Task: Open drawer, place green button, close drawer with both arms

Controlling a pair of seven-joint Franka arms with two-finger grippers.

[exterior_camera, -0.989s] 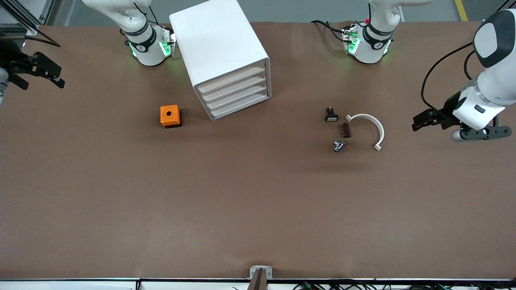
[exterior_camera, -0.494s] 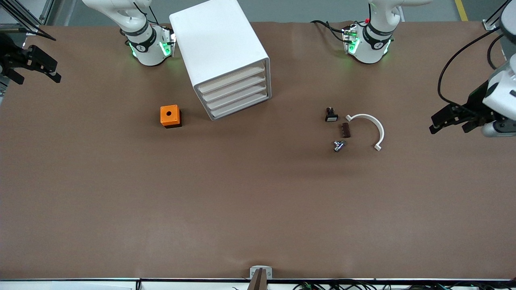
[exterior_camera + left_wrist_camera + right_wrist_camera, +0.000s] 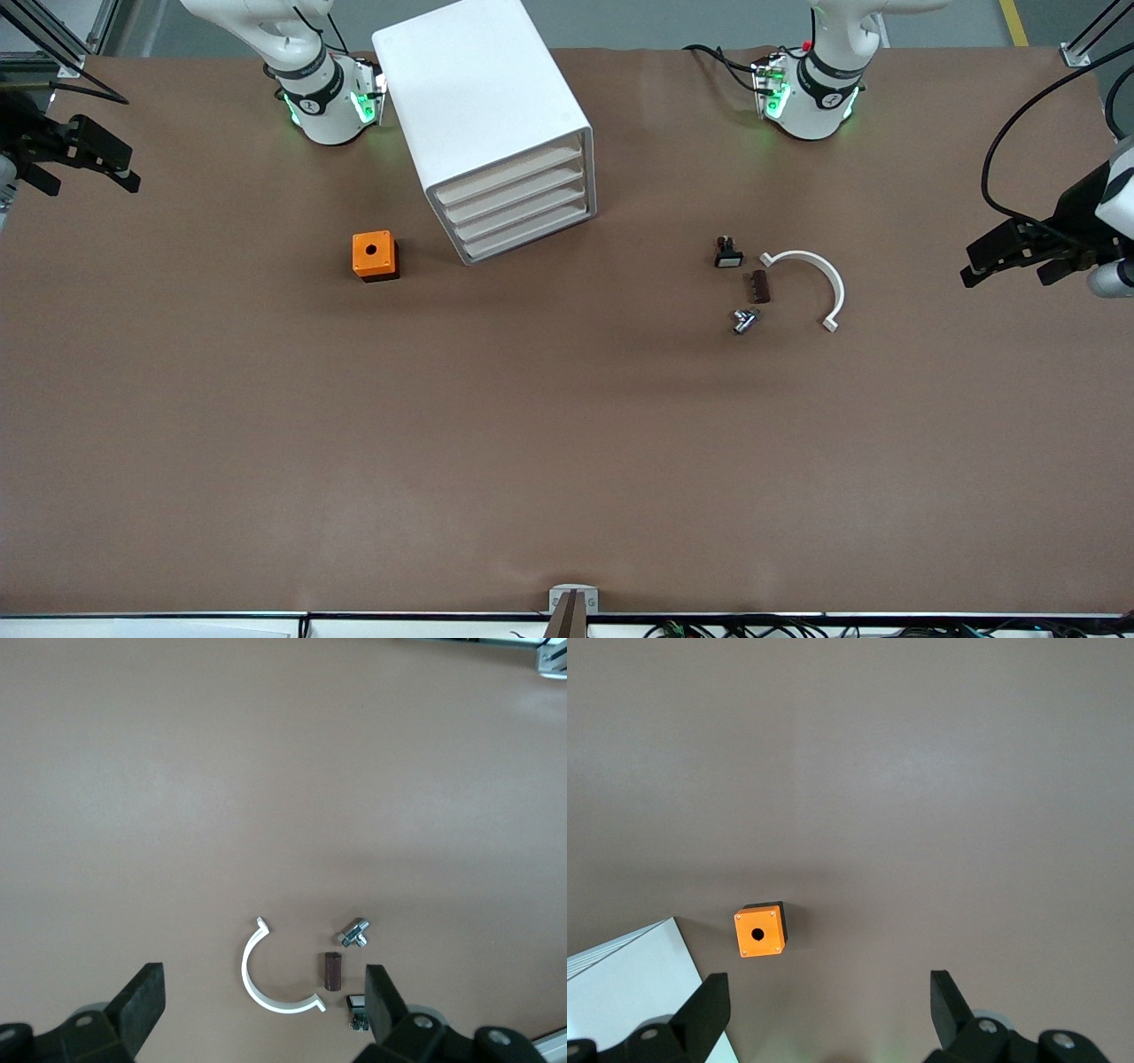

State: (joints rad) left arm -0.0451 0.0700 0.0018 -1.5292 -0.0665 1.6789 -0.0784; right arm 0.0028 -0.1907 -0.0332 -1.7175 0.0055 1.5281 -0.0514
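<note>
Left gripper (image 3: pixel 1005 266) has drawn back to the table edge at 3 o'clock, jaws wide on nothing. Right gripper (image 3: pixel 84 173) waits over the edge at 9 o'clock, barely shifted, jaws also wide. All four drawers (image 3: pixel 518 208) of the cabinet (image 3: pixel 483 97), at 12 o'clock, sit flush. No green button shows. It may be shut inside a drawer, which would leave the job done, or it may be the small black part (image 3: pixel 728 254) at 2 o'clock, whose colour I cannot tell.
</note>
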